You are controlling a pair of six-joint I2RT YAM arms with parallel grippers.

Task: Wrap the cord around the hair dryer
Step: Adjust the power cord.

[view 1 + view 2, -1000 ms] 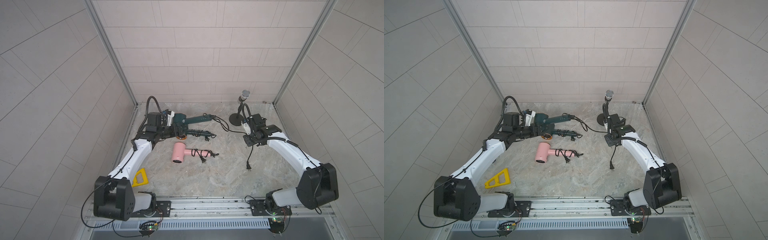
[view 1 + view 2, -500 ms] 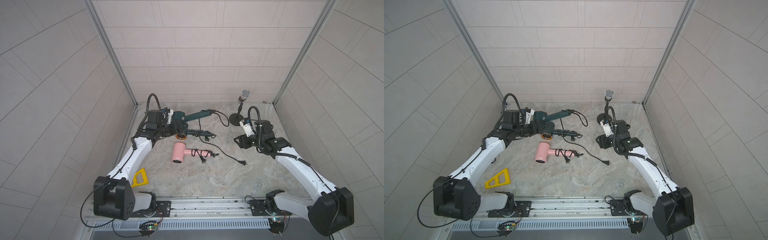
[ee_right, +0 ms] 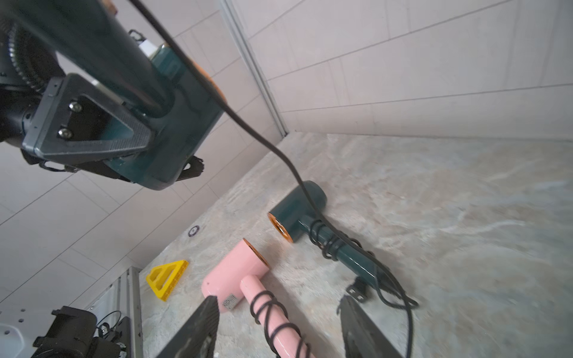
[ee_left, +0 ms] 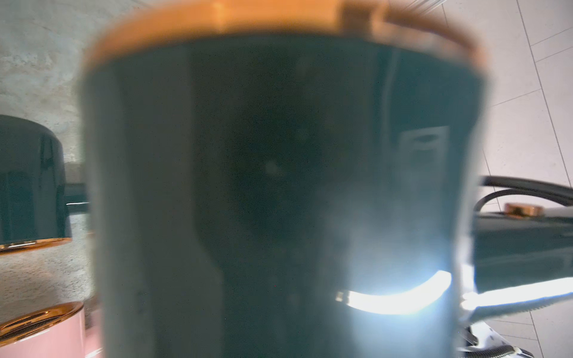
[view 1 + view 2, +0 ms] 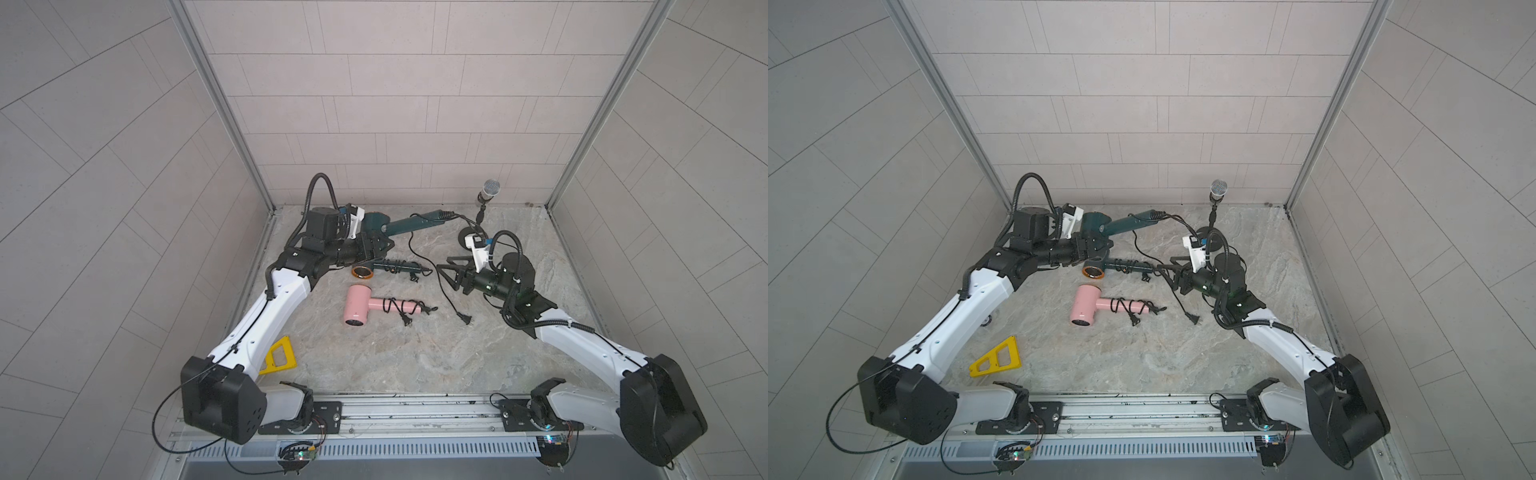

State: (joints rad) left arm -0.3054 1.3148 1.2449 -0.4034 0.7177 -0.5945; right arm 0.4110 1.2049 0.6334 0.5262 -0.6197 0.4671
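Holding the teal hair dryer (image 5: 409, 223) raised at the back left, its cord (image 5: 453, 305) trailing loose
We see the left end effector (image 5: 376, 245) clenched on the dryer's head, the handle pointing toward the microphone (image 5: 490, 192). The cord leaves the handle end, drops to the tabletop (image 5: 395, 365) and ends in a plug (image 5: 467, 320) lying free. The right end effector (image 5: 446, 270) is released and empty, just beside the cord. A pink dryer (image 5: 357, 307) and a second teal dryer (image 5: 390, 266) lie nearby, cords coiled round their handles
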